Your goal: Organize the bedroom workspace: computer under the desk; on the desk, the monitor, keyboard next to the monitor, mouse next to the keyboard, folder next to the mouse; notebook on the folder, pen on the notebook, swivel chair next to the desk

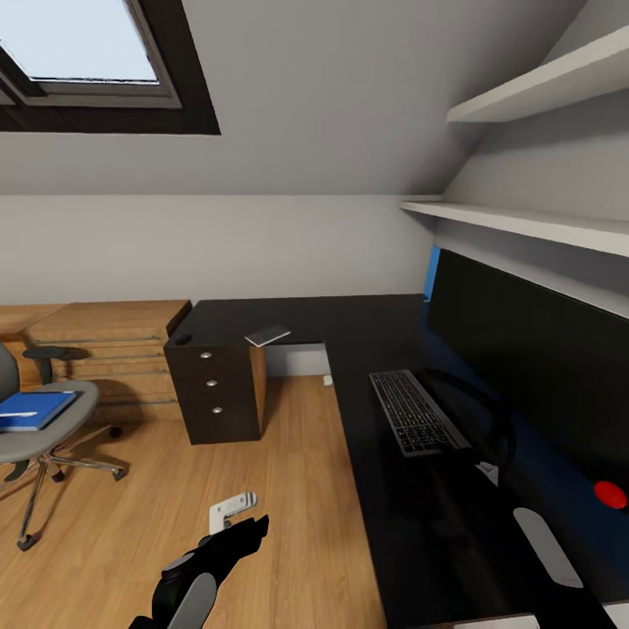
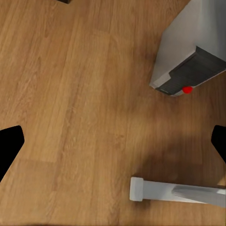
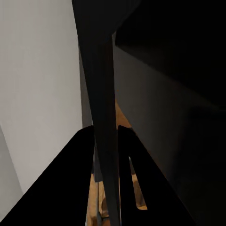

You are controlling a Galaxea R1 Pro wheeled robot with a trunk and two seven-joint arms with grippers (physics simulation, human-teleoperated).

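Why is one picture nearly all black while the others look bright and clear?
Right wrist view: the camera sits close against dark surfaces, with a thin dark panel between the end effector fingers, so little light shows. Head view: skylight brightens the room; the glossy desk stays dark. Left wrist view: evenly lit floor, soft shadow.

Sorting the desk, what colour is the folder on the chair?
Bright blue folder, best in the head view.

Glossy black desk (image 1: 367, 349), grey cloth swivel chair (image 1: 44, 428), honey wood floor (image 1: 288, 489).
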